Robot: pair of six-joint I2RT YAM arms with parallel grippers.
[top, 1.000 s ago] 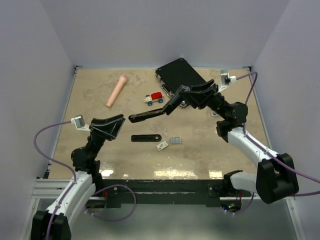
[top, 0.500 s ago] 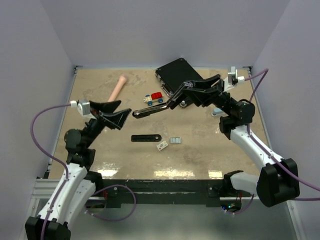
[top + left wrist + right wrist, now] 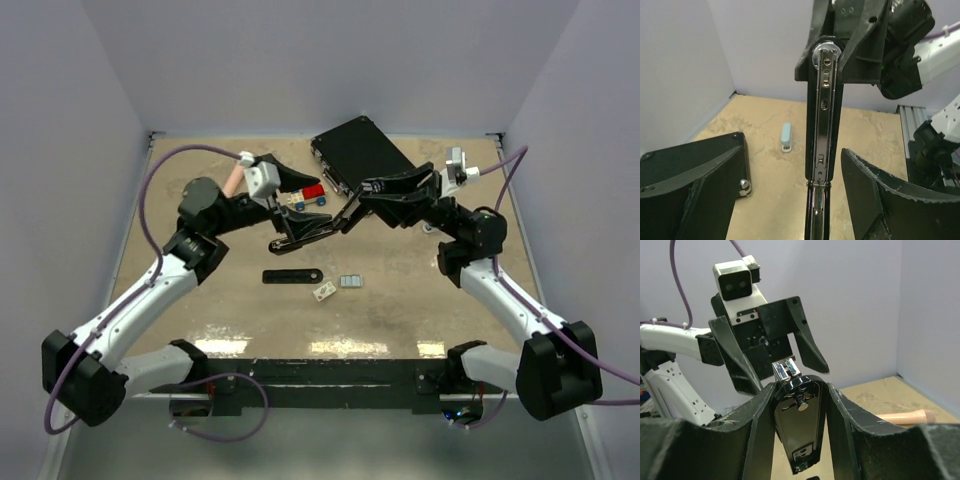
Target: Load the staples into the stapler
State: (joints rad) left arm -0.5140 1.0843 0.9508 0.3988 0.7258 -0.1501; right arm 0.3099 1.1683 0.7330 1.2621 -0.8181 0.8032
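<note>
My right gripper (image 3: 378,203) is shut on one end of the black stapler (image 3: 338,217) and holds it in the air, opened out long. The right wrist view shows the stapler (image 3: 800,435) clamped between my right gripper's (image 3: 799,405) two fingers. My left gripper (image 3: 298,228) is open around the stapler's free end. In the left wrist view the chrome staple channel (image 3: 822,150) runs between the fingers (image 3: 880,200) without touching them. The staples (image 3: 350,282), a small silvery-grey strip, lie on the table beside a tiny white box (image 3: 324,291).
A flat black bar (image 3: 292,275) lies on the table left of the white box. A black case (image 3: 360,150) stands at the back. A red toy car (image 3: 312,193) and a pink cylinder (image 3: 230,182) lie back left. A small light-blue object (image 3: 786,136) lies near the case.
My left arm has swung from the near left across the table, and its open fingers now straddle the stapler's free end. My right gripper keeps hold of the stapler and has shifted slightly.
</note>
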